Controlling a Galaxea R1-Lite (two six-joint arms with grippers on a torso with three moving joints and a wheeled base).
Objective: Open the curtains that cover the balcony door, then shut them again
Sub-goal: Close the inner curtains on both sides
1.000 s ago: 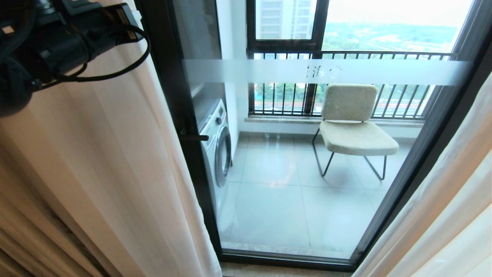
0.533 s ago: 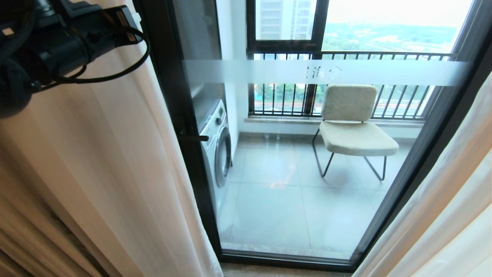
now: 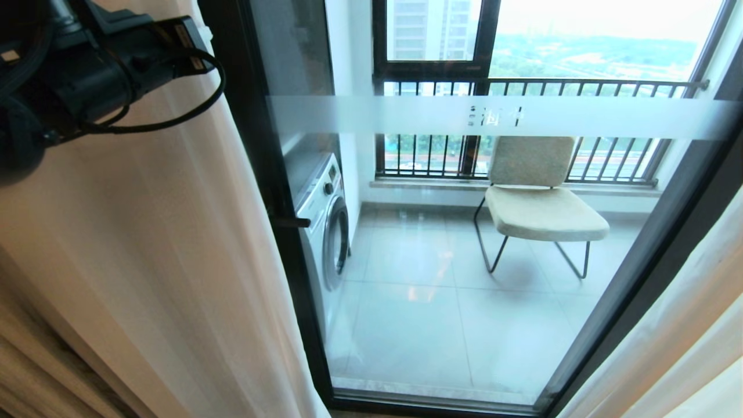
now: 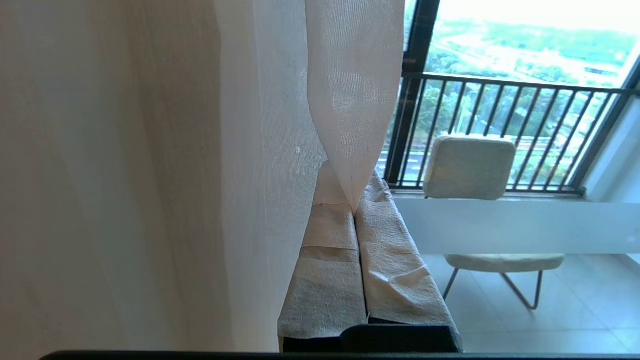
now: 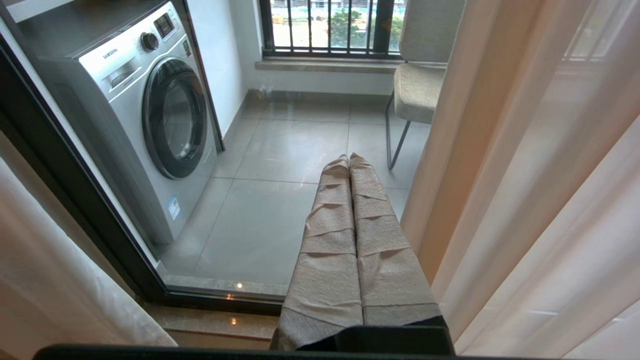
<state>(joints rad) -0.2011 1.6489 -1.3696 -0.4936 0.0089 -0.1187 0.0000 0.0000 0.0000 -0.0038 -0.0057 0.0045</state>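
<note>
While the head view hides its fingers, the left gripper [image 4: 354, 200] pinches the sheer curtains [image 4: 350, 100]; the right gripper [image 5: 349, 159] hangs closed, empty, facing the balcony door [image 5: 75, 200].

Left arm [image 3: 87, 69] is raised up at the far left, wrist cable looping off it. Left gripper [image 4: 356, 200] has its wrapped fingers [image 4: 325, 280] pressed tight together. Right gripper [image 5: 350, 162] hangs low, its fingers [image 5: 330, 260] pinched together too, nothing in them.

Grey tiled balcony floor [image 3: 418, 325] w/ washing machine [image 3: 325, 223] left, cushioned chair [image 3: 540, 203] right, apart.
</note>
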